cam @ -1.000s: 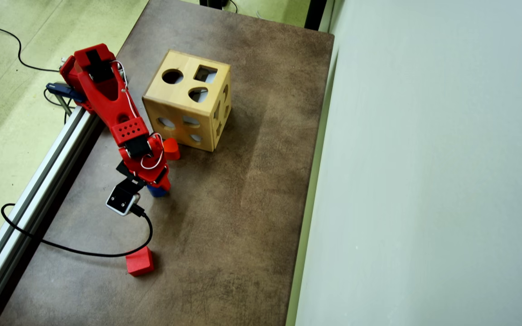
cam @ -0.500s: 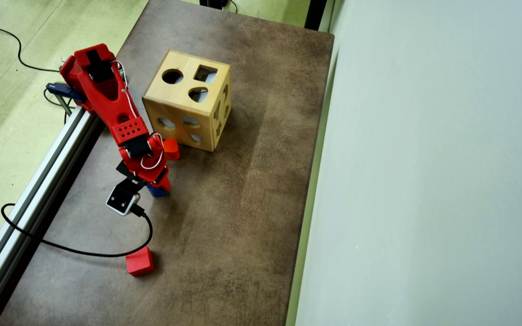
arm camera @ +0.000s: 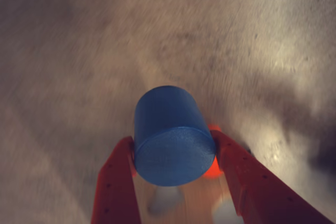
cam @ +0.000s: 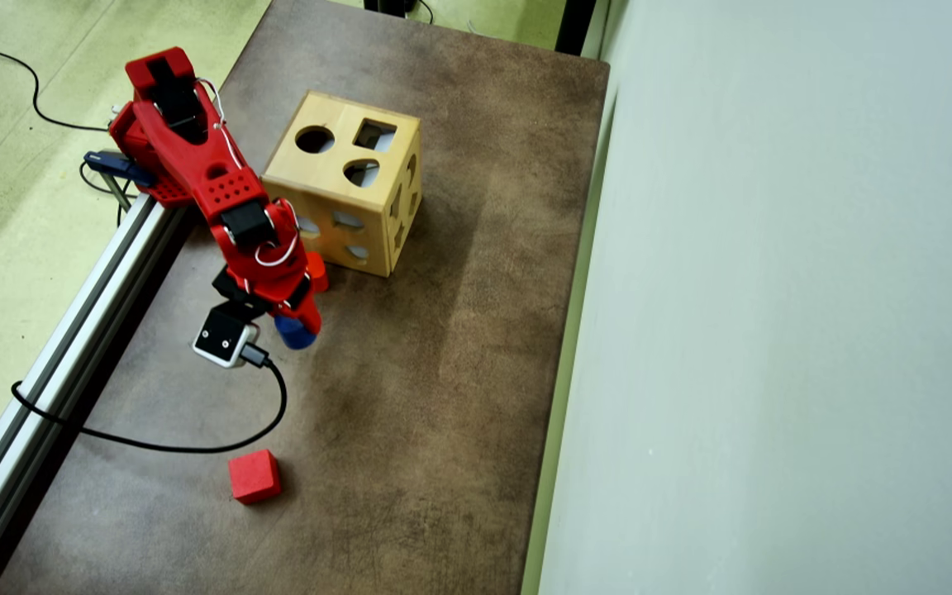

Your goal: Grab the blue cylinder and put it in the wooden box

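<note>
blue cylinder (arm camera: 173,136) sits clamped between the red jaws in the wrist view, which we note is blurred. overhead, we find the blue cylinder (cam: 294,332) beneath the arm, near the wooden box (cam: 344,194) on the brown worktop (cam: 459,372). a red cube (cam: 254,476) lies well apart.

You are looking down in the overhead view at a brown, mottled table top (cam: 443,372) that fills the middle of the picture. Along its left edge runs a silver metal rail (cam: 54,364). Beyond the rail lies a pale green floor (cam: 13,215), crossed by a thin black cable (cam: 34,87). On the right stands a plain pale grey-green wall (cam: 773,330). Light is even; shadows on the table top are soft.
</note>
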